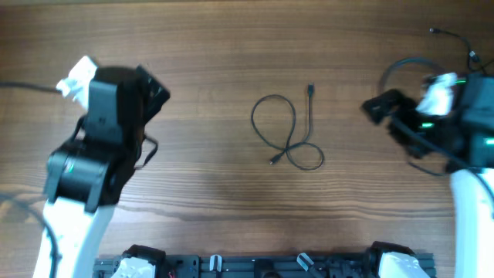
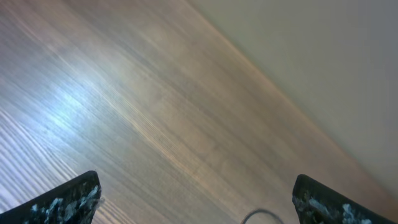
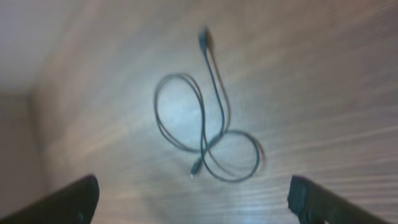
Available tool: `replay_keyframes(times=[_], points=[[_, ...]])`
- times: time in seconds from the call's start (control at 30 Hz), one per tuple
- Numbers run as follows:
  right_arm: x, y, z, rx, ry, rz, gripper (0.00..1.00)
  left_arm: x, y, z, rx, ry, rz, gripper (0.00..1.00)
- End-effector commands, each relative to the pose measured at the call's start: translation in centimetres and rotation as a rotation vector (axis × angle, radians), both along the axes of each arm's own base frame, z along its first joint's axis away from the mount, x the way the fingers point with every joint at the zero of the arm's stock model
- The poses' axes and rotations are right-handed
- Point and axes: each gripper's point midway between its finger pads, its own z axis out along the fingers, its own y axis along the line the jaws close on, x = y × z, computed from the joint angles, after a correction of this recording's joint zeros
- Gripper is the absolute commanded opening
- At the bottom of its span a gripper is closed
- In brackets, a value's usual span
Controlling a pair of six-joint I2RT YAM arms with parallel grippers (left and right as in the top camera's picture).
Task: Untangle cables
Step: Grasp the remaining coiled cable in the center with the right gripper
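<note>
Loosely looped at centre of brown wooden table (image 1: 216,46): thin black cable (image 1: 287,131), long axis front-to-back. Nearer right claw (image 3: 196,202) than left claw (image 2: 199,208); both spread, empty.

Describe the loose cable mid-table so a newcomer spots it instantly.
Start at the centre of the wooden table. A thin black cable lies there, touching nothing else. It alone forms two crossing loops with small plug ends.

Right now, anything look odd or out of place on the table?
Nothing damaged or spilled. Apart from more loose cables at the right edge, the only untidy thing is the cable mid-table: it crosses over itself in two loops, plug ends free. The left claw and right claw are open and clear of it.
</note>
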Motion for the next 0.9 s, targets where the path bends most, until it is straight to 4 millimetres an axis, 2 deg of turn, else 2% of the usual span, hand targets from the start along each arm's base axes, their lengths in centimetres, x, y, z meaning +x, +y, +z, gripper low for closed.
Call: replay_keyframes(times=[0.0,0.07,0.1,0.13,0.2,0.23,0.27,0.3,0.43,0.57,0.6,0.63,0.67,0.8,0.87], points=[[2.1,3.0,-5.4,0.016,-0.024,-0.049,1.00,-3.6,2.0,3.0,0.019,-0.101,0.048,1.00],[2.8,5.7,-9.4,0.066,-0.044,-0.011,0.96,-6.6,3.3,4.0,0.028,-0.155,0.078,1.00],[2.7,6.9,-10.9,0.066,-0.045,0.026,0.83,-7.8,3.7,4.2,0.027,-0.171,0.083,1.00],[2.3,8.6,-12.4,0.062,-0.018,0.080,0.76,-9.5,4.3,4.3,0.030,-0.180,0.090,1.00],[2.3,11.0,-13.1,0.025,-0.027,0.176,0.75,-12.0,5.0,3.9,0.039,-0.173,0.098,1.00],[2.4,11.5,-13.5,-0.020,-0.026,0.179,0.76,-13.1,5.3,3.5,0.044,-0.154,0.096,1.00],[2.4,11.6,-14.2,-0.073,-0.001,0.145,0.79,-14.0,5.5,2.9,0.052,-0.128,0.095,1.00],[1.6,10.9,-16.0,-0.164,0.078,0.065,0.81,-15.0,5.7,1.9,0.067,-0.074,0.093,1.00],[1.4,11.8,-18.6,-0.280,0.109,0.135,0.83,-15.5,5.9,1.2,0.079,-0.036,0.091,1.00],[4.1,13.6,-17.8,-0.336,0.019,0.099,0.81,-15.5,5.9,1.2,0.079,-0.036,0.091,1.00],[4.4,14.7,-18.2,-0.377,-0.016,0.149,0.79,-15.5,5.9,1.2,0.079,-0.036,0.091,1.00],[4.1,15.0,-18.8,-0.416,-0.013,0.159,0.77,-15.5,5.9,1.2,0.079,-0.036,0.091,1.00],[3.7,15.0,-19.5,-0.454,-0.003,0.159,0.77,-15.5,5.9,1.2,0.079,-0.036,0.091,1.00],[3.1,13.8,-19.2,-0.518,0.044,0.014,0.74,-15.5,5.9,1.2,0.079,-0.036,0.091,1.00],[2.7,13.3,-20.4,-0.541,0.080,-0.001,0.74,-15.5,5.9,1.2,0.079,-0.036,0.091,1.00]])
